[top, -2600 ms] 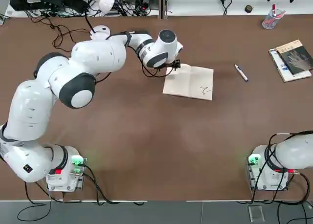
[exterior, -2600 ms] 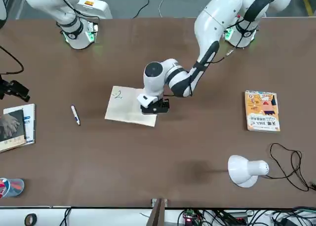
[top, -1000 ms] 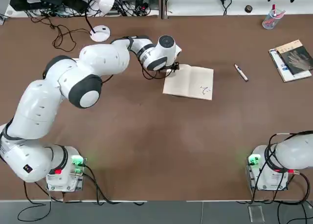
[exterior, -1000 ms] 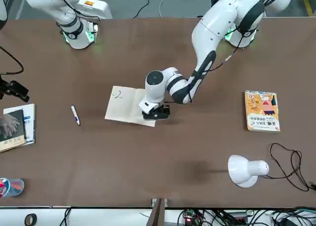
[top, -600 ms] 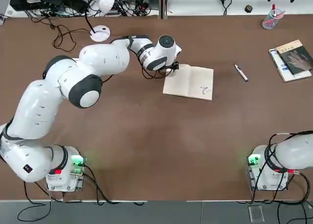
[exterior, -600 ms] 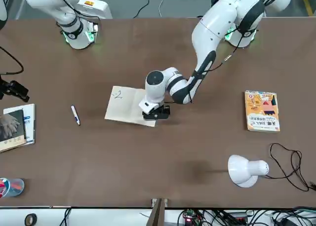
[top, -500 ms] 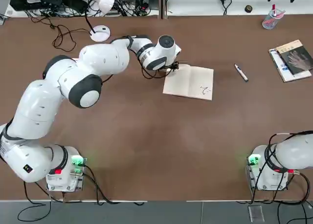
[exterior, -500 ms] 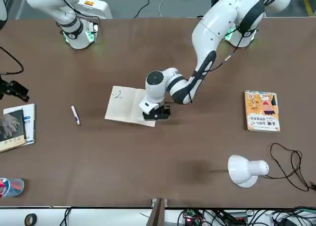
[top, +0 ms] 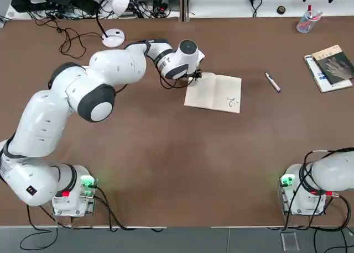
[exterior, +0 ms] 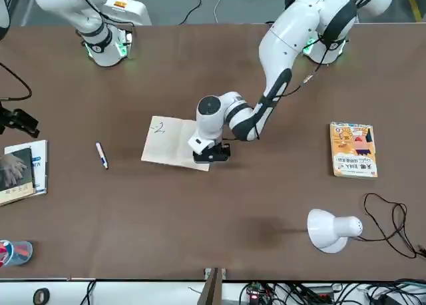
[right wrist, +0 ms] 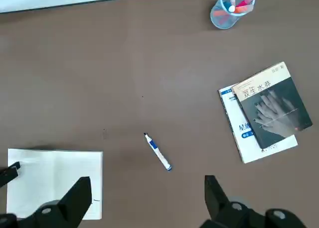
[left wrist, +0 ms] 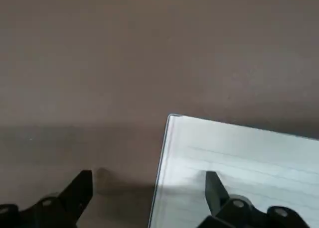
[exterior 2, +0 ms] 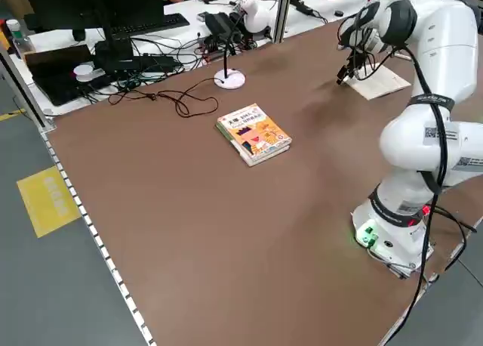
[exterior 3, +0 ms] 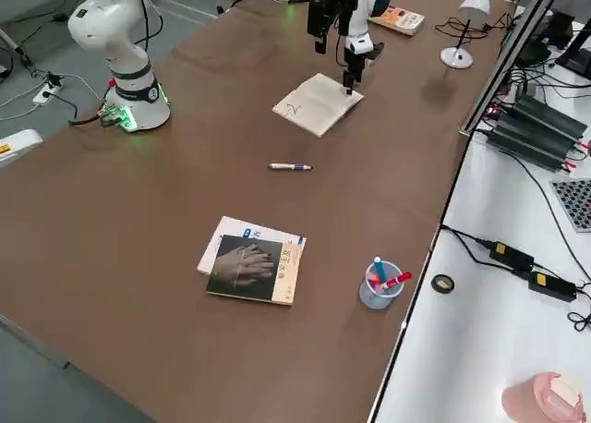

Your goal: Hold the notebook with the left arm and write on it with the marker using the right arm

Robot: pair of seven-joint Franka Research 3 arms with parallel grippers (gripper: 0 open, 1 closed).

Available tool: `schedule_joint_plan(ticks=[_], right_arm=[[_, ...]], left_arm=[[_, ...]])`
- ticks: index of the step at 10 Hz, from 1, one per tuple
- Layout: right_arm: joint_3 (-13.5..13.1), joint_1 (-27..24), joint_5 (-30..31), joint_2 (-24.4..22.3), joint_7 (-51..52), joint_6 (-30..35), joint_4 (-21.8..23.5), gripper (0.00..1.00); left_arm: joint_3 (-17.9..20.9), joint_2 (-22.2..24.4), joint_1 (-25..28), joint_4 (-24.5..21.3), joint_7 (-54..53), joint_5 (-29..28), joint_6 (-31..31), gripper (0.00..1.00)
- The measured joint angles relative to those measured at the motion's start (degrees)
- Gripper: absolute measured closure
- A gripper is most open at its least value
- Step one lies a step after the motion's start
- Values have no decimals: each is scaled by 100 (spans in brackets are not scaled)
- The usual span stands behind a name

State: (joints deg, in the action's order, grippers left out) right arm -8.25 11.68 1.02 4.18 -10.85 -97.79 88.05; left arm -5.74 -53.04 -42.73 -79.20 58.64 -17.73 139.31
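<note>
Little done: wide open with the left end effector astride the notebook's left edge, toward the bench's far edge; parked wide with the right end effector, bench's right side. Left: grip, fetch marker lying rightward, write.

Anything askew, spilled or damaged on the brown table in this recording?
Nothing looks spilled or damaged. The open notebook lies flat, the pen rests on the table. Slightly untidy: the dark book sits crookedly over white papers, and the lamp's cord lies in loose loops.
</note>
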Motion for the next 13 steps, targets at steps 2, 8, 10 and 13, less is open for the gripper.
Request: schedule_joint_plan(ticks=[2, 8, 10, 13], right_arm=[[0, 0, 0, 0, 0, 0, 1, 0], [0, 0, 1, 0, 2, 0, 10, 0], [15, -16, 26, 6, 59, -33, 94, 0], [384, -285, 215, 89, 225, -494, 420, 0]], left_arm=[[2, -3, 0, 0, 0, -7, 0, 0], [6, -23, 0, 1, 0, -83, 2, 0], [6, -23, 0, 1, 0, -84, 2, 0], [6, -25, -2, 2, 0, -100, 2, 0]])
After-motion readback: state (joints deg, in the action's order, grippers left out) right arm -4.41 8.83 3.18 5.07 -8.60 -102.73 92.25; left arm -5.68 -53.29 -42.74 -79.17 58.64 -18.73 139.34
